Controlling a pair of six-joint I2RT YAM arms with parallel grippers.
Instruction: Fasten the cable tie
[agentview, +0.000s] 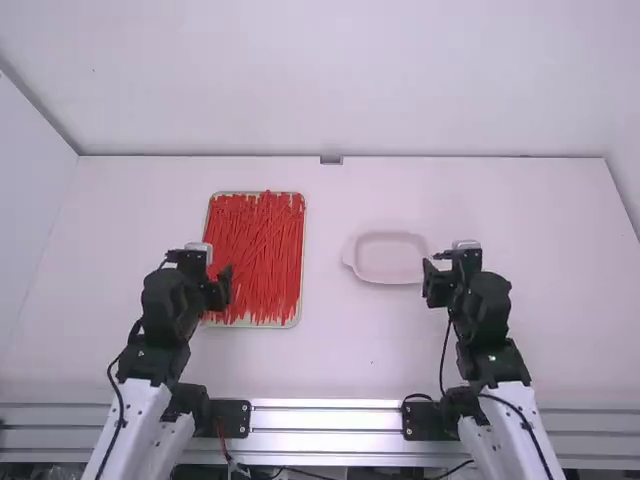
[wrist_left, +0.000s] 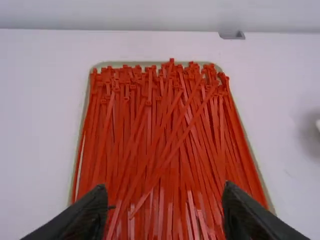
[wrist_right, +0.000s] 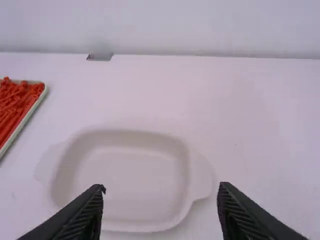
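a flat pale tray (agentview: 303, 262) lay on the white table (agentview: 520, 210), left of the middle, packed with a thick layer of red cable ties (agentview: 255, 250), most running lengthwise and a few crossing at a slant. just to its right, apart from it, sat a white oblong dish (agentview: 385, 257) with small handles.

the left gripper (agentview: 222, 285) hung over the near end of the tray, its fingers wide apart above the ties (wrist_left: 160, 135) and holding nothing. the right gripper (agentview: 432, 280) sat at the near rim of the dish (wrist_right: 125, 165), its fingers also spread apart around nothing (wrist_right: 161, 189). both arms were folded low near their bases.
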